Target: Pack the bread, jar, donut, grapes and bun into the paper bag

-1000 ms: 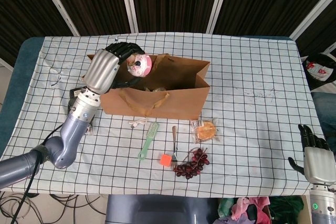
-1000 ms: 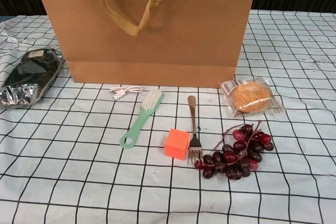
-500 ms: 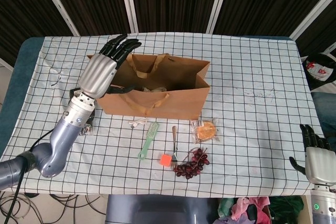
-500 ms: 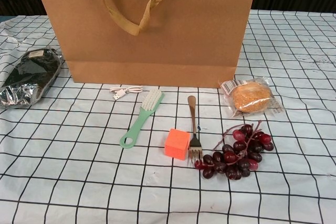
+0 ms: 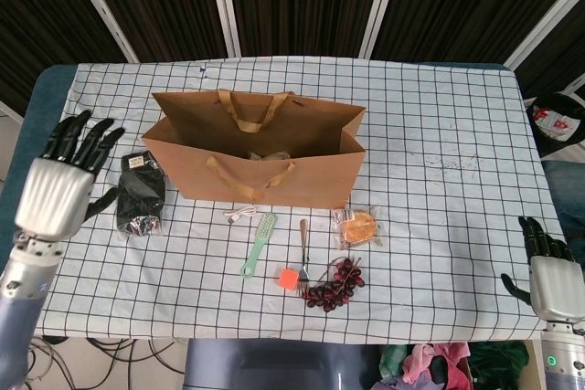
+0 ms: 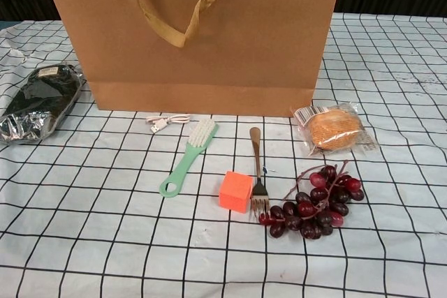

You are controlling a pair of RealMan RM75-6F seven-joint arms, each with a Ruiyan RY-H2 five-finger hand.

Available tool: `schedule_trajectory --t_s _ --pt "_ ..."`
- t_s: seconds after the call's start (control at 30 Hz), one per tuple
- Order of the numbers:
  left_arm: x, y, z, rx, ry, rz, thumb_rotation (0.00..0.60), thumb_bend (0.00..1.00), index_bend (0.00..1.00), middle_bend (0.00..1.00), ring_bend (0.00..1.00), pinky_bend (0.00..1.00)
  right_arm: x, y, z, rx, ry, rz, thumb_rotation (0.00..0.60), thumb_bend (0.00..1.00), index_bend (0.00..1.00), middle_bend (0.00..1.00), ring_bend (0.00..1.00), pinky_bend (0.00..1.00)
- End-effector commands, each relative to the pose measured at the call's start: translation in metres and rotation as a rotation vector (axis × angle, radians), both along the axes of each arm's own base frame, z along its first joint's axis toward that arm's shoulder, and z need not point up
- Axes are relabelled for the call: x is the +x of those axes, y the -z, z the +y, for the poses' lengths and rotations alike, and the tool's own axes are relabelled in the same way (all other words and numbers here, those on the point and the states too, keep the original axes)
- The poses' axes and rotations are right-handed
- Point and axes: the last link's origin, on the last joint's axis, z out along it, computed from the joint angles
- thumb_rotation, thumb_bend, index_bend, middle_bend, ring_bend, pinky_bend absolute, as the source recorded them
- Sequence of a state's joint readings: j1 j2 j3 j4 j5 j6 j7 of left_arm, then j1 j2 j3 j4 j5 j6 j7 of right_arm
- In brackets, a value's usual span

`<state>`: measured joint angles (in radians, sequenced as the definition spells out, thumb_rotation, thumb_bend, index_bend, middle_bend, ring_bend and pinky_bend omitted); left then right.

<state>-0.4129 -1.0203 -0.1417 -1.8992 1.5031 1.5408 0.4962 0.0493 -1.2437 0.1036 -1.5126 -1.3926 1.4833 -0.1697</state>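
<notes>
The brown paper bag (image 5: 274, 171) (image 6: 209, 40) stands open in the middle of the table. Only some pale items (image 5: 266, 154) show inside it; the donut is out of sight. A wrapped bun (image 5: 356, 226) (image 6: 336, 129) lies just in front of the bag's right corner. Dark red grapes (image 5: 335, 284) (image 6: 313, 202) lie nearer the front edge. My left hand (image 5: 60, 187) hovers at the table's left edge with its fingers spread, holding nothing. Off the table's front right corner, my right hand (image 5: 548, 277) is also empty with fingers apart. Neither hand shows in the chest view.
A dark foil packet (image 5: 140, 196) (image 6: 38, 102) lies left of the bag, close to my left hand. In front of the bag are a white cable (image 6: 167, 121), a green brush (image 5: 259, 244) (image 6: 187, 157), a fork (image 5: 303, 248) (image 6: 257, 169) and an orange cube (image 5: 289, 278) (image 6: 236, 191).
My left hand held the pink donut over the bag's left end, let it go into the bag, then drew back left to the table's edge, empty. The right hand barely moved.
</notes>
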Motion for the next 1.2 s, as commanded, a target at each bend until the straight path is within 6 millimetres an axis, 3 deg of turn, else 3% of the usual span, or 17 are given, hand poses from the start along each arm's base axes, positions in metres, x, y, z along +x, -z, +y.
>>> schedule_trajectory --t_s 0.03,0.2,0.43,0.57,0.73,1.0,1.2 --pt "-0.053 -0.004 -0.037 -0.013 -0.12 -0.01 0.6 0.1 0.17 0.15 0.03 0.14 0.007 0.002 -0.001 0.058 -0.054 -0.039 0.6 0.16 0.0 0.07 0.19 0.2" --pt "-0.097 0.0 -0.062 -0.063 -0.184 -0.14 0.6 0.1 0.17 0.14 0.03 0.14 0.031 -0.001 -0.009 0.16 -0.207 -0.146 0.6 0.16 0.0 0.08 0.19 0.2" --pt "-0.123 0.003 -0.077 -0.093 -0.253 -0.178 0.6 0.1 0.16 0.12 0.03 0.12 0.09 0.016 -0.026 0.448 -0.397 -0.124 0.6 0.16 0.0 0.08 0.19 0.2" --pt "-0.127 0.006 -0.074 -0.12 -0.27 -0.203 0.6 0.1 0.15 0.11 0.03 0.11 0.128 0.039 -0.035 0.592 -0.486 -0.103 0.6 0.16 0.0 0.08 0.18 0.2" --pt "-0.131 0.008 -0.071 -0.127 -0.286 -0.199 0.6 0.1 0.15 0.11 0.03 0.1 0.155 0.065 -0.039 0.677 -0.559 -0.036 0.6 0.16 0.0 0.08 0.17 0.2" --pt "-0.134 0.006 -0.069 -0.132 -0.313 -0.206 0.6 0.1 0.15 0.11 0.03 0.09 0.185 0.101 -0.041 0.762 -0.599 0.071 0.6 0.15 0.0 0.07 0.16 0.2" --pt "-0.134 0.007 -0.067 -0.141 -0.325 -0.202 0.6 0.1 0.15 0.11 0.03 0.08 0.194 0.118 -0.042 0.755 -0.623 0.163 0.6 0.15 0.0 0.07 0.15 0.2"
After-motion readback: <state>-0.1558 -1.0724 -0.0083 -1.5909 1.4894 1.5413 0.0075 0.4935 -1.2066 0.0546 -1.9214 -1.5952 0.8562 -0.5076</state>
